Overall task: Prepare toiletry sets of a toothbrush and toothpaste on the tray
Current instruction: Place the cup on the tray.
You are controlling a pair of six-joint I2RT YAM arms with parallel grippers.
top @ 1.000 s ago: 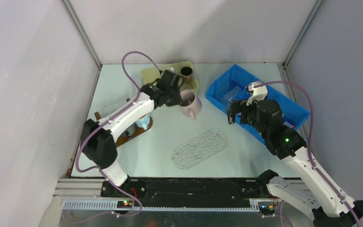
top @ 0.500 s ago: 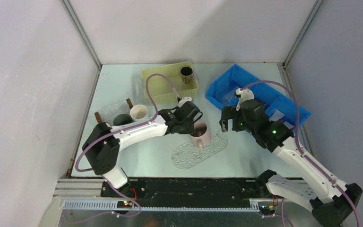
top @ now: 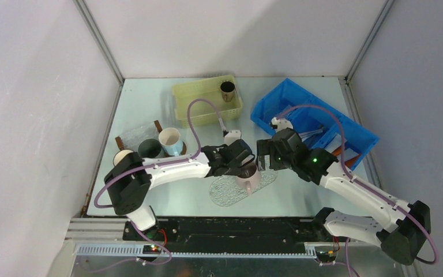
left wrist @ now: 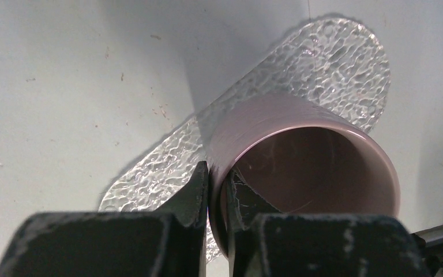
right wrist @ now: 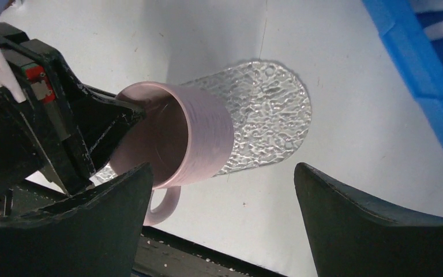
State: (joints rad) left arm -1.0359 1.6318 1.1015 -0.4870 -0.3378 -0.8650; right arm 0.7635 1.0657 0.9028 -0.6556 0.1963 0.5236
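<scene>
One pink mug (left wrist: pixel 265 124), rim pinched by the left tool (left wrist: pixel 216 190), low over the clear textured tray (left wrist: pixel 334 63), contact unclear; right tool (right wrist: pixel 222 173) jaws wide, empty, just beside the mug.

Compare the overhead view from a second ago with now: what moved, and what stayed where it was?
The left pincer, pinching the pink mug by its rim, carried it from beside the yellow basket toward the near edge, to the clear tray. The right pincer, open, swung left from the blue bin to beside the mug. Basket, bin and tray stayed put.
</scene>
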